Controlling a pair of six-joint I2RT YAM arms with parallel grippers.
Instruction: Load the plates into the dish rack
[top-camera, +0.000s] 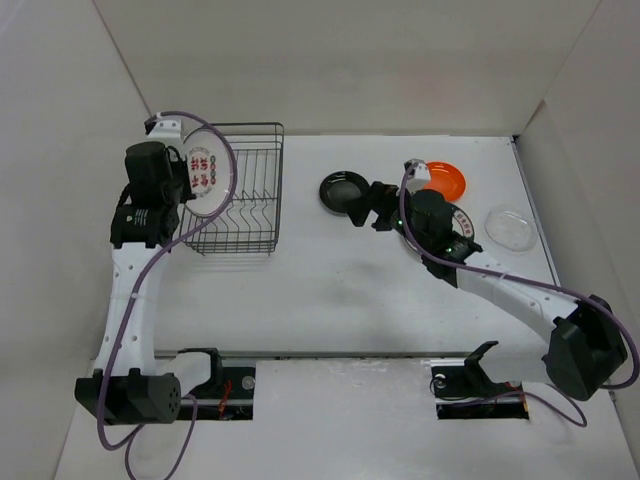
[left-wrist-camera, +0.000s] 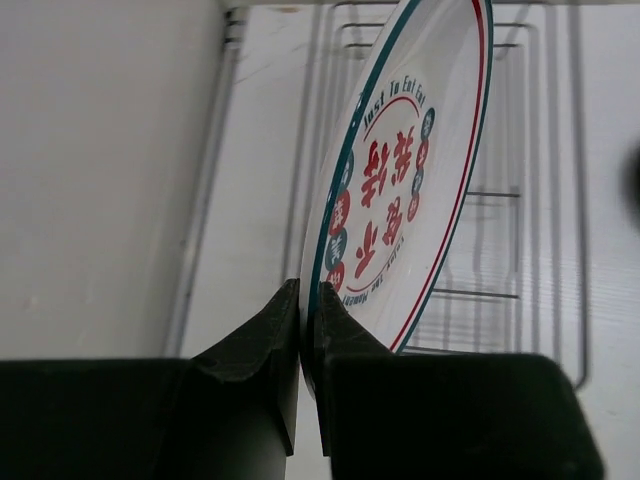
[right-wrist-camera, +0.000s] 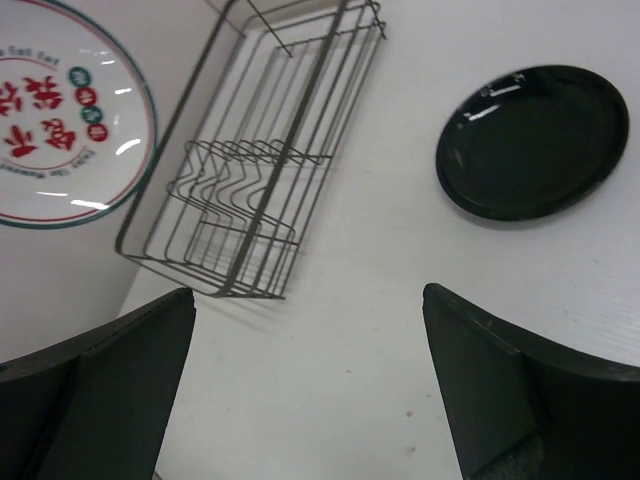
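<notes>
Left wrist view: left claw clamped on the rim of the red-patterned white plate, held on edge at the left end of the dish rack. Right claw spread wide, empty, above the desk, near the black plate.

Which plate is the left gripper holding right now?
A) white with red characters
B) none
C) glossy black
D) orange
A: the left gripper is shut on the rim of the white plate with red characters, at the dish rack.
</notes>
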